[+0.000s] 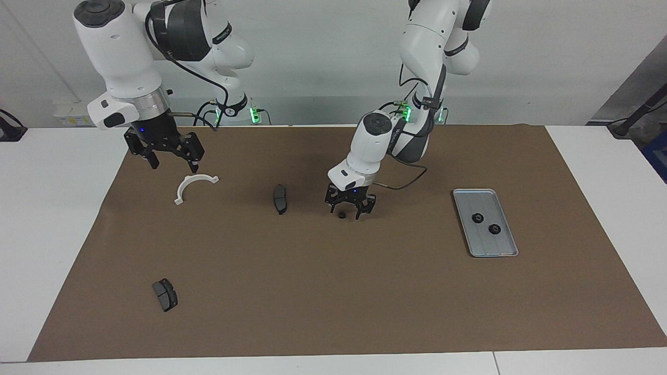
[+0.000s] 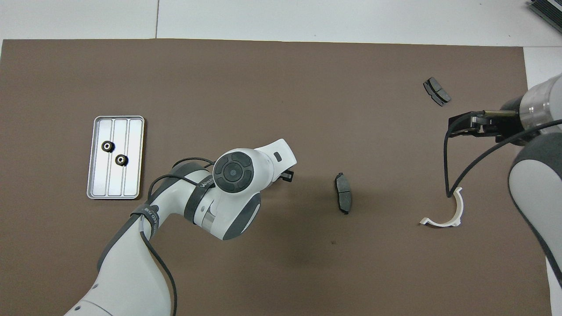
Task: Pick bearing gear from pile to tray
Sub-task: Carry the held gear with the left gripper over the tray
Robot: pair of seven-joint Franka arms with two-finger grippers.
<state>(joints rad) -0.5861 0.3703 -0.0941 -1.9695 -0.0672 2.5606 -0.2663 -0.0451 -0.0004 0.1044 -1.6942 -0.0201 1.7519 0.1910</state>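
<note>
A small black gear (image 1: 342, 214) lies on the brown mat near the table's middle. My left gripper (image 1: 346, 211) is low over it, open, with a finger on either side of the gear. In the overhead view the left arm's wrist hides the gear and only one fingertip (image 2: 286, 175) shows. The silver tray (image 1: 490, 247) lies toward the left arm's end and holds two black gears (image 1: 476, 217) (image 1: 494, 228); it also shows in the overhead view (image 2: 131, 175). My right gripper (image 1: 173, 163) hangs open and empty above the mat, beside the white arc piece (image 1: 194, 185).
A dark brake pad (image 1: 280, 198) lies beside the left gripper, toward the right arm's end. A second brake pad (image 1: 165, 295) lies far from the robots at the right arm's end. The white arc (image 2: 445, 211) and both pads (image 2: 343, 193) (image 2: 436, 91) show in the overhead view.
</note>
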